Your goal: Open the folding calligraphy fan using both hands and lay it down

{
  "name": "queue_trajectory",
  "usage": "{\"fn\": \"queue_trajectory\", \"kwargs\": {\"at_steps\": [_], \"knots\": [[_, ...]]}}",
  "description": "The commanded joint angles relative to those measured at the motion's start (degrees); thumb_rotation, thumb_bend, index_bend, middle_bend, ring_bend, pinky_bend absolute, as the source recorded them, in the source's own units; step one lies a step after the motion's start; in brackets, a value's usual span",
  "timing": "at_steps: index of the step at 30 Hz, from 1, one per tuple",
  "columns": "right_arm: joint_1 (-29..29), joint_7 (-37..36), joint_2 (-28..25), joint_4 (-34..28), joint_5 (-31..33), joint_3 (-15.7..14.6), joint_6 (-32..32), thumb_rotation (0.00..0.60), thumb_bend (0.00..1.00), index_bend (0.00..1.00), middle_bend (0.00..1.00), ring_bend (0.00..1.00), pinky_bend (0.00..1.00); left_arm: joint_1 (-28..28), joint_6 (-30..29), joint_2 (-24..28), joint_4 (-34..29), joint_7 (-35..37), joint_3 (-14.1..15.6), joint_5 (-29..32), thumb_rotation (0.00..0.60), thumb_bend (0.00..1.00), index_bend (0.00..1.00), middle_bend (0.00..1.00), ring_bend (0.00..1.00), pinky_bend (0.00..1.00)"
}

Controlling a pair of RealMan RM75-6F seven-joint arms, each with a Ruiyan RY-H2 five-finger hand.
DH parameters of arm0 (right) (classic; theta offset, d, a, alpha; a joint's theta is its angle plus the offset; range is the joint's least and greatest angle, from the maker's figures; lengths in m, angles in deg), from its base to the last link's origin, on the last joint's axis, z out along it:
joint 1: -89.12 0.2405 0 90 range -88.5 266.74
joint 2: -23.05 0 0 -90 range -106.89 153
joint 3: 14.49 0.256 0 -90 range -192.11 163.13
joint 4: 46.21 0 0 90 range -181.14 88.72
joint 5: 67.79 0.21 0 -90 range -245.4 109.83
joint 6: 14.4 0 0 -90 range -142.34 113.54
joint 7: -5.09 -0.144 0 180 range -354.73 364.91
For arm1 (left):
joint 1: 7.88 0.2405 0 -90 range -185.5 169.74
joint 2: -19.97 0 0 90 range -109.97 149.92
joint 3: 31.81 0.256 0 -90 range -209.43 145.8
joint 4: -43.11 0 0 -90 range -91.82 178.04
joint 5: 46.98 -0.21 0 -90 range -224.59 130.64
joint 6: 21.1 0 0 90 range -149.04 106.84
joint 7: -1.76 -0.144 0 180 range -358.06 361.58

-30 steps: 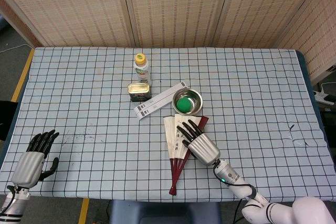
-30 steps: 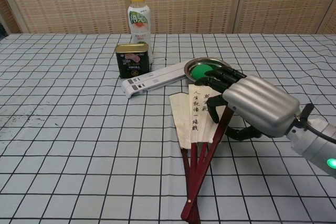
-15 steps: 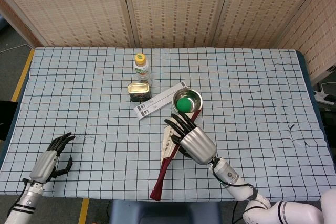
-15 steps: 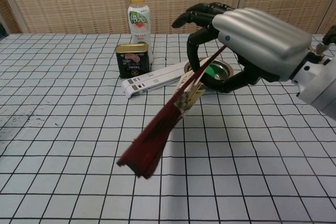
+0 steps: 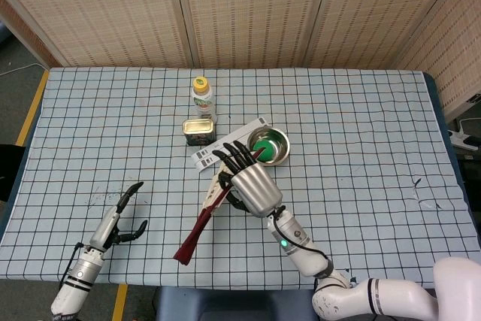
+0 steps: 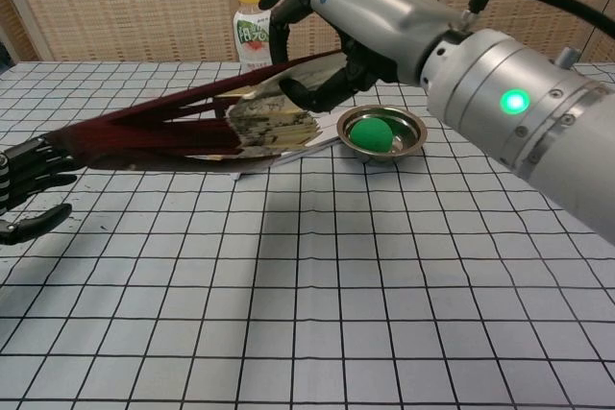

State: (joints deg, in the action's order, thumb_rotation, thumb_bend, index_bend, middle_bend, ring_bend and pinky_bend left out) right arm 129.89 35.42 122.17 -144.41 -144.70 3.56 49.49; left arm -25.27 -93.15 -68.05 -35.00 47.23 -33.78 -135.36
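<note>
Right hand [image 5: 252, 183] gripping dark red folding calligraphy fan [image 5: 201, 214] aloft beside round steel bowl [image 5: 272, 143], left hand [image 5: 120, 216] empty, fingers spread, nearer the table's front edge

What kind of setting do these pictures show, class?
Probably an indoor robot test room: a table under a checked cloth, woven folding screens behind, and props like a drink bottle and tin.
</note>
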Motion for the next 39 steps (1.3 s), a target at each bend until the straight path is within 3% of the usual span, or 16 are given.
{"fn": "queue_trajectory", "kwargs": {"at_steps": [1, 12, 23, 25, 28, 33, 36, 39], "knots": [[2.6, 2.5, 3.4, 0.6, 4.0, 2.1, -1.1, 0.6, 0.71, 0.75, 0.11, 0.0, 0.0, -0.7, 1.1, -1.2, -1.1, 1.1, -0.8, 1.2, 0.6, 0.41, 0.0, 0.0, 0.0, 0.01], [9.2, 6.6, 11.4, 5.2, 12.1, 6.6, -0.3, 0.6, 0.71, 0.75, 0.11, 0.0, 0.0, -1.6, 0.1, -4.7, -4.4, 2.0, -0.2, -0.4, 0.6, 0.41, 0.0, 0.0, 0.0, 0.01], [12.3, 5.0, 15.2, 9.8, 15.4, 7.6, 0.5, 0.6, 0.71, 0.75, 0.11, 0.0, 0.0, -2.0, -1.5, -9.8, -6.3, -1.8, -3.8, 3.6, 0.6, 0.41, 0.01, 0.0, 0.0, 0.01], [12.6, 4.5, 15.5, 10.2, 15.6, 7.7, 0.5, 0.6, 0.71, 0.75, 0.11, 0.0, 0.0, -1.7, -1.9, -10.6, -6.3, -2.3, -4.0, 4.1, 0.6, 0.41, 0.08, 0.0, 0.0, 0.01], [12.9, 3.8, 15.5, 10.3, 15.8, 7.7, 0.7, 0.6, 0.71, 0.75, 0.11, 0.0, 0.0, -1.5, -2.0, -11.9, -5.9, -3.9, -4.9, 5.8, 0.6, 0.44, 0.31, 0.0, 0.0, 0.01], [12.8, 2.9, 14.5, 9.2, 15.7, 7.5, 1.3, 0.6, 0.71, 0.75, 0.11, 0.0, 0.0, -0.3, -4.5, -14.9, -5.4, -7.2, -7.0, 8.9, 0.6, 0.64, 0.66, 0.04, 0.0, 0.03], [12.6, 2.6, 13.5, 8.4, 15.7, 7.6, 1.7, 0.6, 0.71, 0.75, 0.11, 0.0, 0.0, 0.4, -6.5, -16.9, -5.7, -9.8, -9.2, 11.1, 0.6, 0.7, 0.73, 0.1, 0.0, 0.05], [12.3, 2.5, 12.2, 7.4, 15.9, 7.5, 2.0, 0.6, 0.71, 0.75, 0.11, 0.0, 0.0, 0.5, -8.0, -18.0, -5.1, -11.4, -10.2, 11.0, 0.6, 0.7, 0.74, 0.12, 0.0, 0.05]]}}
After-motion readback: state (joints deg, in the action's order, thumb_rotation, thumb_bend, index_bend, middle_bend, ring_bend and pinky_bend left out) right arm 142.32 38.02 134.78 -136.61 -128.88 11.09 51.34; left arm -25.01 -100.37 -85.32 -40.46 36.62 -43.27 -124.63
